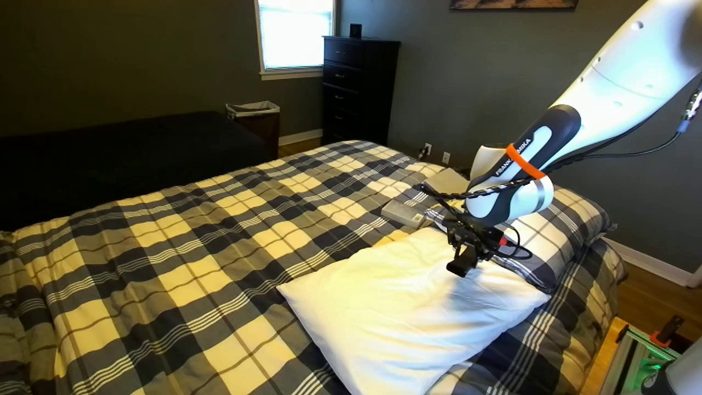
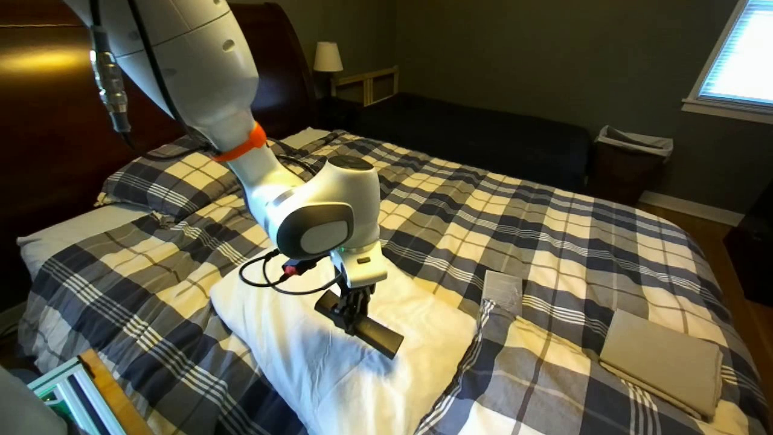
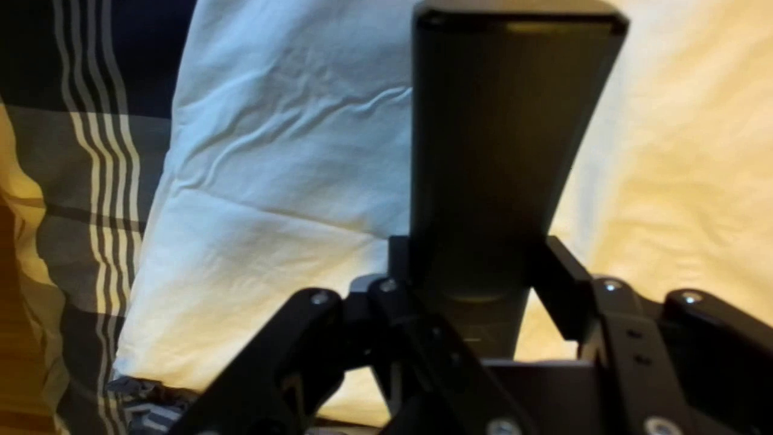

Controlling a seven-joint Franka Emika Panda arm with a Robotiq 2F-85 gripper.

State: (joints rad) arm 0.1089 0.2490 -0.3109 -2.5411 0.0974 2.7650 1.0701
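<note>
My gripper [image 3: 480, 266] is shut on a long dark bar-shaped object [image 3: 507, 133], holding it across its width. The bar also shows in both exterior views [image 1: 462, 262] [image 2: 379, 336], with an end sticking out on each side of the gripper [image 2: 353, 314]. The gripper holds it a little above a white pillow [image 1: 384, 318], which lies on a plaid bedspread [image 1: 208, 274]. A soft shadow falls on the pillow under it. The pillow also shows in the wrist view [image 3: 259, 241] and beneath the arm in an exterior view [image 2: 272, 314]. The bar's underside is hidden.
A flat grey box [image 1: 403, 213] and a folded grey-beige cloth [image 2: 661, 362] lie on the bed beyond the white pillow. A plaid pillow [image 1: 570, 214] adjoins it. Another plaid pillow [image 2: 175, 175] lies by the wooden headboard. A cable loops beside the wrist.
</note>
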